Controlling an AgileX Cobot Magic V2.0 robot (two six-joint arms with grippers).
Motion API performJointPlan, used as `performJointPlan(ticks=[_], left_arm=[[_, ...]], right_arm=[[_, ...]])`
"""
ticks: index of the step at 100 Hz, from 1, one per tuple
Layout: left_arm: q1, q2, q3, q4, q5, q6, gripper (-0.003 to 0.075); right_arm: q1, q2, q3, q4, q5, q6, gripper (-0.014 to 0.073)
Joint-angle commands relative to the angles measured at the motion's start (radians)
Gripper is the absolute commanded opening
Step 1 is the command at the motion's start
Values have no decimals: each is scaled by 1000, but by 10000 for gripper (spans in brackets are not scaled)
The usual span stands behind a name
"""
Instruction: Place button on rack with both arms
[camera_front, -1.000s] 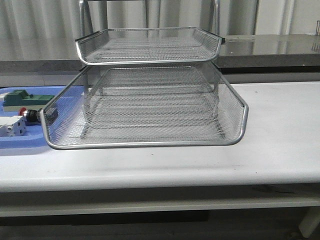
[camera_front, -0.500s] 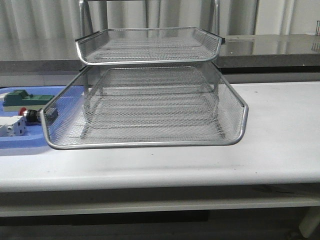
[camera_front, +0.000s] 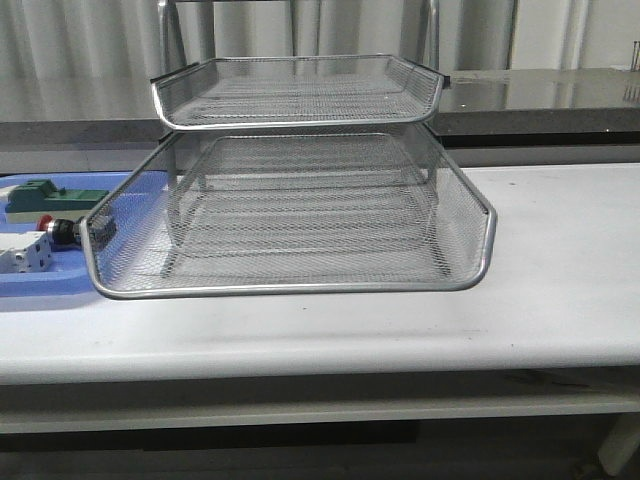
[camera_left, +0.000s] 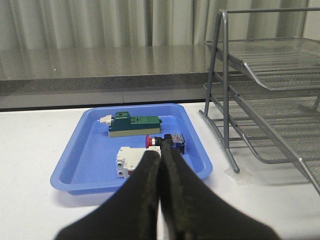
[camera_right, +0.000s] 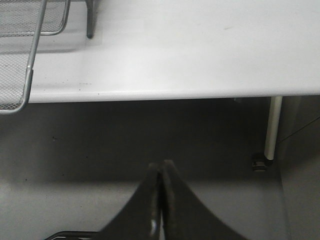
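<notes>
Button: you'll find the button (camera_left: 166, 141) lying on its side in the blue tray (camera_left: 90, 155), red cap toward the white block (camera_left: 125, 161), with the green block (camera_left: 134, 124) just behind it at 12 o'clock. From the front the button (camera_front: 58, 233) is half hidden by the mesh.
Left claw: your left gripper (camera_left: 160, 156) has its fingers pressed together, pinching nothing; the tips overlap the button's near edge in the wrist view, but they do not touch it.
Right claw: your right gripper (camera_right: 161, 166) is closed too, empty, hanging over the floor beyond the table edge.
Rack: the rack (camera_front: 300, 215) stands at 3 o'clock of the tray, bare mesh tiers, lower tier slid forward.
Surface: white table (camera_front: 560, 280); grey counter and pale curtains behind.
Hidden: the rack's top is cut off in the front view; neither arm shows there.
</notes>
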Motion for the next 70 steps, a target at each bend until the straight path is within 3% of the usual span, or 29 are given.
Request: performJointPlan(ticks=[1, 37, 70], left_arm=[[1, -34, 47, 1, -98, -10, -20], [1, -32, -10, -53, -198, -10, -20], [1, 204, -321, -98, 140, -10, -20]], right_arm=[[-3, 3, -33, -19, -61, 0, -71], [-3, 3, -33, -19, -61, 0, -71], [-3, 3, -33, -19, -61, 0, -71]])
